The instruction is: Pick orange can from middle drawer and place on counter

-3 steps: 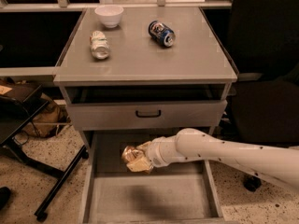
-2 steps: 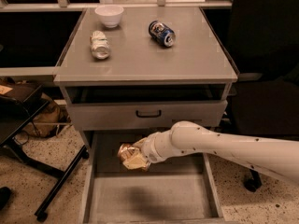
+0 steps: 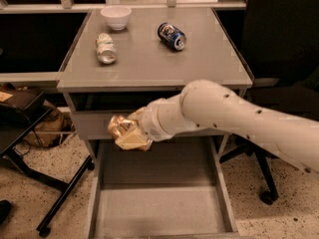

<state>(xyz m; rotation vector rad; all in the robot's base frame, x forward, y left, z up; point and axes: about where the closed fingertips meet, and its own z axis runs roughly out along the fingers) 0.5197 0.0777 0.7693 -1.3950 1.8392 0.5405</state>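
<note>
Camera view, end effector [image 3: 131, 135] clamped on orange can [image 3: 118, 125], above middle drawer [image 3: 159, 213].

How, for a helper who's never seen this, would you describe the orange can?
Find the grey counter, then the open middle drawer below it. Above that drawer, the gripper holds the orange can in the air. It is crinkled gold-orange, unlike the silver-white can and the blue can lying on the counter.
</note>
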